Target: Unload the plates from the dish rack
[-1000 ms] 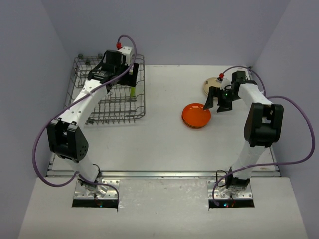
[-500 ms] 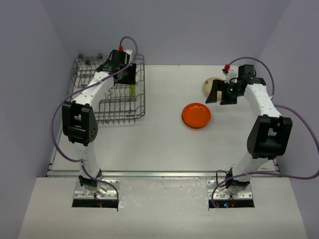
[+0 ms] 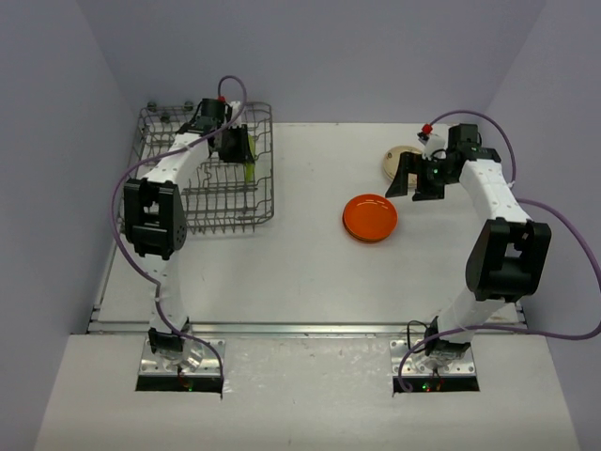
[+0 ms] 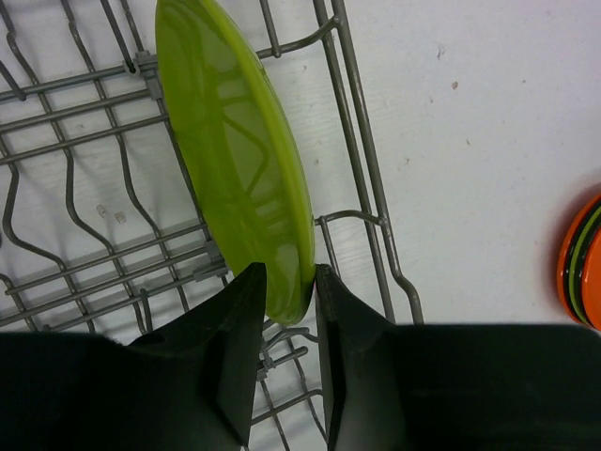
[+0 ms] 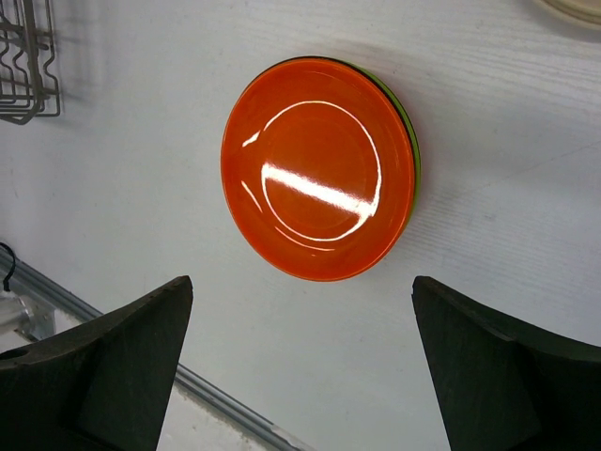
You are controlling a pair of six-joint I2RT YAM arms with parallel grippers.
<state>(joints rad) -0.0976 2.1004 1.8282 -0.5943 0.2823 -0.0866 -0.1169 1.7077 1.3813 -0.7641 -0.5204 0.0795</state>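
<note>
A lime green plate (image 4: 235, 160) stands on edge between the tines at the right side of the dish rack (image 3: 270, 193). My left gripper (image 4: 289, 272) is shut on the plate's near rim, one finger on each face. From above, the left gripper (image 3: 239, 150) sits over that green plate (image 3: 248, 169). Orange plates (image 3: 370, 217) lie stacked on the table. My right gripper (image 3: 416, 188) hangs open above and behind the stack, nothing between its fingers. The top orange plate (image 5: 317, 169) shows a green rim beneath it.
A cream plate (image 3: 399, 158) lies flat at the back right, behind the right gripper. The rack's raised wire side (image 4: 362, 141) runs just right of the green plate. The table's metal front edge (image 5: 216, 399) shows below the right fingers.
My left gripper has moved down into the rack and its jaws have closed from wide apart onto the green plate's rim. My right arm lifted back from the orange stack, then held still.
</note>
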